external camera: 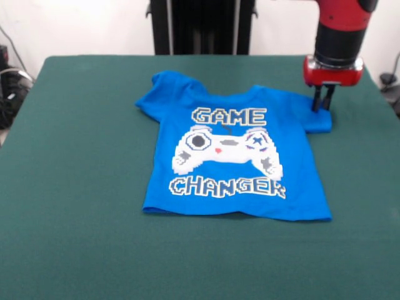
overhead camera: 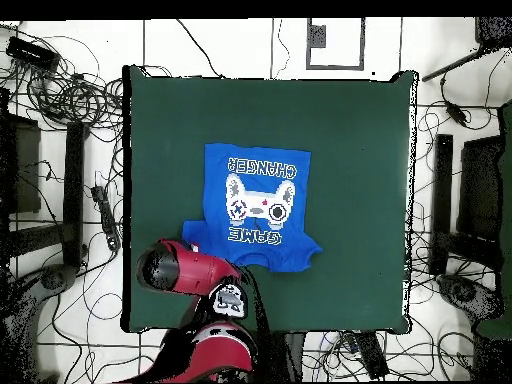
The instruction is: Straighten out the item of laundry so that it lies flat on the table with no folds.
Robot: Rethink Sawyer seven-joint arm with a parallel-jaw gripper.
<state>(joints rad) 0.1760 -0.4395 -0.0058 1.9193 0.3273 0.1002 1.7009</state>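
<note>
The small bright blue short-sleeved T-shirt [external camera: 237, 169] with the white blocky words "GAME CHANGER" and a white game controller picture lay print side up on the big counter [external camera: 81, 187] with its dark green felt-like cloth top. The shirt sat near the middle of the counter, a bit closer to the edge where the robot stood than to the edge across from it. Its neck pointed at the robot's edge and its bottom hem pointed at the far edge. The body of the shirt looked mostly flat. One sleeve was bunched up and curled a little at its tip. The other sleeve lay spread out toward the side edge of the counter.

The red and black robot arm [external camera: 340, 31] came down over that spread sleeve. Its black jaws [external camera: 323, 100] stood straight up and down, with the tips down at the outer end of the sleeve. The two fingers [external camera: 317, 100] were close together, with only a thin gap between them. It was not clear if any cloth was pinched between them. In the overhead view, the arm [overhead camera: 185, 270] covered the jaws and part of that sleeve, so only the rest of the shirt [overhead camera: 255, 205] showed there.
</note>
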